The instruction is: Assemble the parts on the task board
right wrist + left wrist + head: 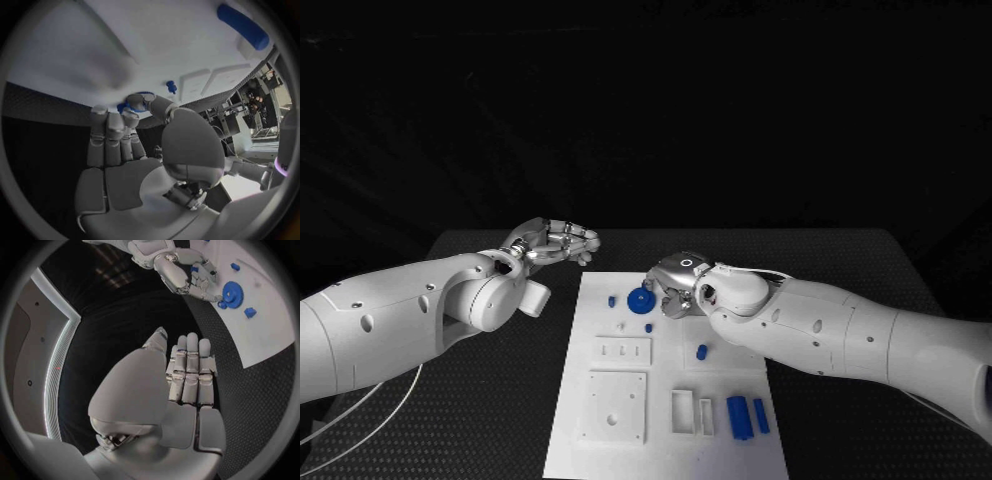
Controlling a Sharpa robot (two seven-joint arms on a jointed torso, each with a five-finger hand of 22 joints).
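The white task board (661, 440) lies in the middle of the black table. A blue gear (642, 300) sits near its far end. My right hand (681, 285) reaches over that end, and its fingertips are at a small blue part beside the gear. The left wrist view shows those fingers (203, 282) beside the gear (232, 292). My left hand (553, 243) hovers off the board's far left corner, its fingers (190, 370) partly curled and holding nothing. A small blue peg (612, 299) stands left of the gear.
More blue parts lie on the board: a small one (649, 327) just nearer than the gear, another (702, 351) mid-board, and two long ones (738, 417) at the near right. White recessed blocks (615, 405) sit on the board's left half.
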